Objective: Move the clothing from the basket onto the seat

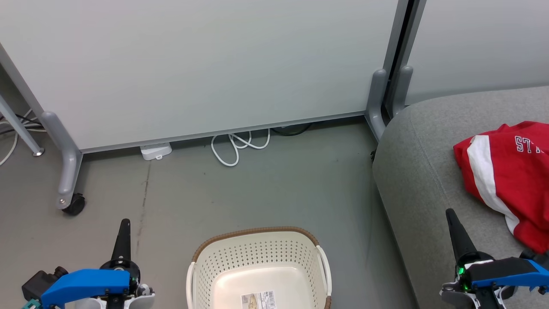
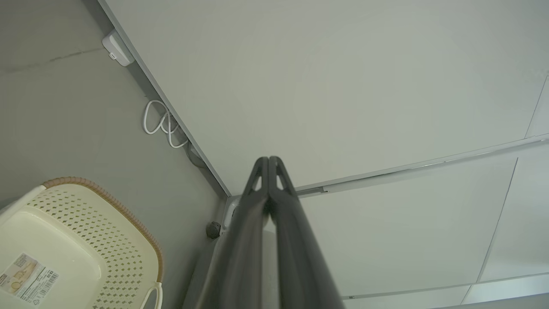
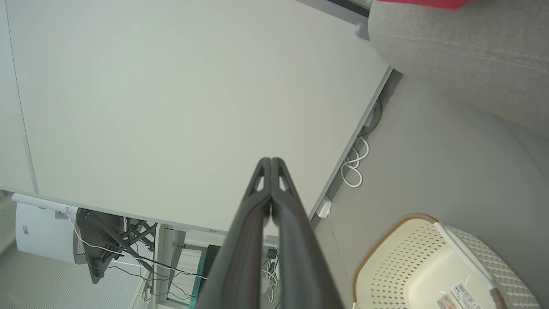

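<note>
One basket [image 1: 257,253]; right of the basket, one seat [image 1: 420,180] bearing one red garment [image 1: 514,180]; beyond the basket, one white cable coil [image 1: 235,145].

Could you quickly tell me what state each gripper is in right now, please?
Left gripper: closed, holding nothing.
Right gripper: closed, holding nothing.

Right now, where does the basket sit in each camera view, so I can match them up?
Head view: basket at bottom centre, cut off by the lower edge.
Left wrist view: basket in the lower left corner.
Right wrist view: basket in the lower right corner.
Shared landmark: the looped white cable, lying past the basket's brown-rimmed end.
</note>
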You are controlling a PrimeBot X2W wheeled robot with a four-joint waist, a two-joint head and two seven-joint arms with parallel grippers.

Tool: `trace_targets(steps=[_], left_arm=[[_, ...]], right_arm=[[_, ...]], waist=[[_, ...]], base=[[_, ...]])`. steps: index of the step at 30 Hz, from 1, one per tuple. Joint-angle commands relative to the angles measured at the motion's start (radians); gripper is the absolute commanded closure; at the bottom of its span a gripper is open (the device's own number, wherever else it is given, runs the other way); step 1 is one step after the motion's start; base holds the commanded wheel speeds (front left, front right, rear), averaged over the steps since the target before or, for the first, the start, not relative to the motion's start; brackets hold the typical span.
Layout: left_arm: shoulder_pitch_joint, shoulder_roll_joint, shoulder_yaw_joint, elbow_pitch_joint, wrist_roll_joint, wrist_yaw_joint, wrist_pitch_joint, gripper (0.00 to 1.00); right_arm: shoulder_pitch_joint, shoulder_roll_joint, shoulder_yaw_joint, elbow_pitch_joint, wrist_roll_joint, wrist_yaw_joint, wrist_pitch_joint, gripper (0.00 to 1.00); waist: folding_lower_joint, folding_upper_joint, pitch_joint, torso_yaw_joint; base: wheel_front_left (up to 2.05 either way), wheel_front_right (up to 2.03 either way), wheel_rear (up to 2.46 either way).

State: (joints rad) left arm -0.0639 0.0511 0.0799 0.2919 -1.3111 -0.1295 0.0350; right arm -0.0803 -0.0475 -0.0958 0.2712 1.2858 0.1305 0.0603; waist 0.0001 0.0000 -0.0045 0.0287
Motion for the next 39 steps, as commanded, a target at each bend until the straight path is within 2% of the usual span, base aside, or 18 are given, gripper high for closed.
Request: trace_targets(steps=[1, 39], left_arm=[[-0.022, 0.001, 0.005, -0.011, -0.021, -0.001, 0.007, 1.00], [-0.050, -0.001, 0.036, -0.049, -0.296, -0.002, 0.080, 1.00]], right_arm=[[-0.024, -0.004, -0.003, -0.011, 0.024, 0.000, 0.006, 1.00], [-0.034, -0.005, -0.020, -0.028, 0.321, 0.000, 0.054, 1.00]], waist=[[-0.0001, 0.0000, 0.000, -0.001], [-0.0001, 0.0000, 0.007, -0.027]], base=[[0.00, 0.00, 0.00], [0.00, 0.00, 0.00]])
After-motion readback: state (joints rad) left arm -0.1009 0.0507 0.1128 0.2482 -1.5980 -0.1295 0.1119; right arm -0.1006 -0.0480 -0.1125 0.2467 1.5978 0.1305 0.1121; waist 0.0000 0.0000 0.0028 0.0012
